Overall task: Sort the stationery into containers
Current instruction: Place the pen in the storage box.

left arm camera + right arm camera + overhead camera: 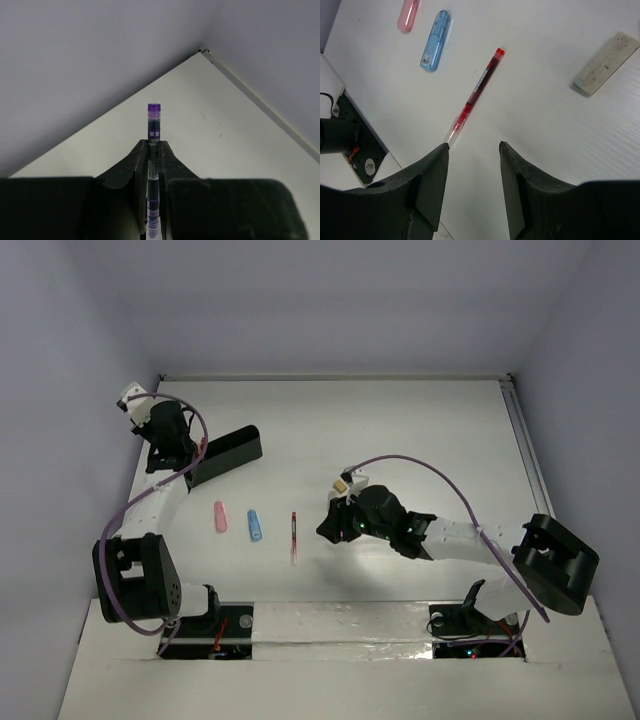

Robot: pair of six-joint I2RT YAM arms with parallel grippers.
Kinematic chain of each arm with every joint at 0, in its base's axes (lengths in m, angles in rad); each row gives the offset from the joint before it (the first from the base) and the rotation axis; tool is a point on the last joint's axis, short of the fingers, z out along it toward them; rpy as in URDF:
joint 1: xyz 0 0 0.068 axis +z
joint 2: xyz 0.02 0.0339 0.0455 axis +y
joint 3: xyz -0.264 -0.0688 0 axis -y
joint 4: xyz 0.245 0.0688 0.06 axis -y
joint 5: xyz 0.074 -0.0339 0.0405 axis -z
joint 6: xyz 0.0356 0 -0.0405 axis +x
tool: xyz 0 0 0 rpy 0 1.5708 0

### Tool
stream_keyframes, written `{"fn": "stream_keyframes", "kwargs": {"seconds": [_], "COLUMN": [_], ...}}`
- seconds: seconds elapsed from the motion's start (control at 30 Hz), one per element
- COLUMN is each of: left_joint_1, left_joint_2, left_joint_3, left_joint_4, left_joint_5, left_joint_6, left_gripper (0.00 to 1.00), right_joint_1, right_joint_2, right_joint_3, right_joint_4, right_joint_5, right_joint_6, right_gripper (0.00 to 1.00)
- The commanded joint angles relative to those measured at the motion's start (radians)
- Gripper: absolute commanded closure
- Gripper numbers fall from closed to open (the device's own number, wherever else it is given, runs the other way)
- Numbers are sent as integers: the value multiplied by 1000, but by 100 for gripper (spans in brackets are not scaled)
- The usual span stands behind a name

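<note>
My left gripper (pixel 154 143) is shut on a dark purple pen (pixel 154 117) whose capped end sticks out past the fingertips. In the top view this gripper (pixel 190 455) is at the left end of the long black box (pixel 230 451). My right gripper (pixel 472 145) is open and empty just above the table, its left fingertip beside the clear tip of a red pen (pixel 479 90). In the top view the right gripper (pixel 332 527) is to the right of the red pen (pixel 294 537). A beige eraser (pixel 605 64) lies just behind it.
A pink capsule (pixel 220 516) and a blue capsule (pixel 254 525) lie left of the red pen; both also show in the right wrist view, pink (pixel 409 14) and blue (pixel 436 41). The eraser (pixel 343 483) lies behind the right gripper. Walls enclose the table.
</note>
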Motion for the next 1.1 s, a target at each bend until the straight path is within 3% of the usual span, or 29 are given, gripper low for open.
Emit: {"fn": "stream_keyframes", "kwargs": {"seconds": [0.0,0.43,0.9,1.07], "left_joint_1": [2,11,11,-9], "left_joint_2": [22,137,192,159], "left_joint_3": [23,-26,-69,-71], "left_joint_4": [121,271,334,334], "left_joint_5": [-61,-81,-104,-93], "left_joint_6": [103,186,158,154], "left_gripper": [100,100,87,72], "right_joint_1": [6,16,16,16], "right_joint_2": [-18,11,53,76], "right_joint_3": [-6,11,44,71], "right_joint_4": [45,51,57,42], "right_joint_5": [10,-22,-47,-41], "right_joint_6": [-21,-24,-20,-20], "right_gripper": [49,49,49,49]}}
